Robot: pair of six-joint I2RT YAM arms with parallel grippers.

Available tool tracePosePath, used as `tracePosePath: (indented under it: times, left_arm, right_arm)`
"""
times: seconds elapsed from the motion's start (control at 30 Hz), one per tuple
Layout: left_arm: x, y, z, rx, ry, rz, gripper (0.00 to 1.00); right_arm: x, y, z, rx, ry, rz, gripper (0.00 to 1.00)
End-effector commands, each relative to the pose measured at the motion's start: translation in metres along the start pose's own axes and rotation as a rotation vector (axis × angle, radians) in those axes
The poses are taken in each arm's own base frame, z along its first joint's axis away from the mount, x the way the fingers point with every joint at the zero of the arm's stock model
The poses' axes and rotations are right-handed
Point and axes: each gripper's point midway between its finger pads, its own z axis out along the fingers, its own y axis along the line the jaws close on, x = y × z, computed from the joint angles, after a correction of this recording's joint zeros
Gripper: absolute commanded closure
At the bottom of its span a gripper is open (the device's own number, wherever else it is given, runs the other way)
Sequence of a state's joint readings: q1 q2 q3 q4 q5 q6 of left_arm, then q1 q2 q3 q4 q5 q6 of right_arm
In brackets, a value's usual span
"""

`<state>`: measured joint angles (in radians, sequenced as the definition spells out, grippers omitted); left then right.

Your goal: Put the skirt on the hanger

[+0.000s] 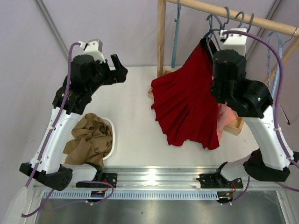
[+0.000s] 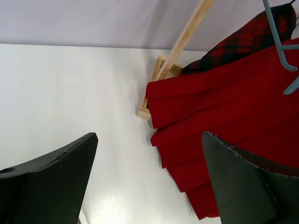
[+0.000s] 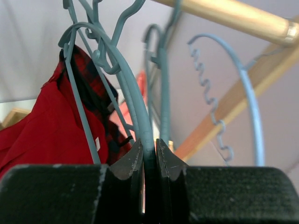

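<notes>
**Right gripper (image 3: 148,148) clamps hanger (image 3: 142,116) under rail (image 1: 233,14)**

The right gripper pinches the sloping shoulder arm of the hanger just below the wooden rail. The skirt (image 1: 187,107) hangs beneath the rail, fanning onto the table (image 1: 131,116). The left gripper (image 1: 119,70) gapes empty, well left of the rail.

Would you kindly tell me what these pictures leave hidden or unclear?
Top view: the skirt's waistband, behind the right arm.
Right wrist view: whether the hanger in the right gripper carries the skirt; the fingers block its lower part.
Left wrist view: the skirt's top, past the frame edge.
</notes>
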<state>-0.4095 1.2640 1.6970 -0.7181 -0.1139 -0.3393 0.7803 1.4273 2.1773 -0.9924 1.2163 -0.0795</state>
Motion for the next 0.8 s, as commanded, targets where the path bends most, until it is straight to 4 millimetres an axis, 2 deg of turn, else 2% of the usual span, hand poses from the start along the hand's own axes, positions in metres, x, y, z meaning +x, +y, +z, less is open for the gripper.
tracePosePath:
  times: [0.0,0.03,0.1,0.13,0.23,0.3,0.33,0.4,0.43,0.5,0.6,0.77]
  left_arm:
    - [-0.010,-0.006,0.000,0.036,-0.037,-0.005,0.01]
    - [-0.009,-0.006,0.000,0.036,-0.032,-0.006,0.00]
    - [-0.009,-0.006,0.000,0.039,-0.034,-0.008,0.01]
    - [-0.009,-0.006,0.000,0.038,-0.033,-0.008,0.00]
    - [-0.010,-0.006,-0.002,0.039,-0.038,-0.008,0.00]
    - [-0.009,-0.006,-0.003,0.039,-0.038,-0.008,0.01]
    - [-0.009,-0.006,-0.003,0.040,-0.037,-0.010,0.00]
    - [-0.009,-0.006,-0.003,0.041,-0.037,-0.011,0.00]
    - [-0.009,-0.006,-0.004,0.043,-0.036,-0.011,0.00]
    - [-0.008,-0.007,-0.004,0.045,-0.034,-0.013,0.01]
    - [-0.007,-0.005,-0.007,0.042,-0.033,-0.011,0.01]
    - [-0.002,-0.002,-0.011,0.033,-0.036,-0.016,0.01]
  right_arm:
    - [-0.011,-0.083,-0.016,0.220,-0.026,0.069,1.00]
    - [-0.016,-0.097,-0.021,0.235,-0.043,0.123,1.00]
    - [-0.013,-0.106,-0.023,0.266,-0.036,0.053,1.00]
    - [-0.019,-0.117,-0.028,0.276,-0.056,0.121,1.00]
    - [-0.017,-0.119,-0.028,0.279,-0.055,0.066,1.00]
    - [-0.025,-0.105,-0.032,0.165,-0.095,0.090,1.00]
    - [-0.020,-0.093,-0.034,0.104,-0.095,0.094,1.00]
    - [-0.026,-0.059,-0.036,-0.056,-0.117,0.096,1.00]
    - [-0.019,-0.046,-0.035,-0.104,-0.101,0.052,1.00]
    - [-0.017,-0.006,-0.032,-0.218,-0.087,0.042,1.00]
    - [-0.014,0.029,-0.023,-0.280,-0.073,0.023,1.00]
    - [-0.034,0.045,-0.011,-0.292,-0.146,0.101,1.00]
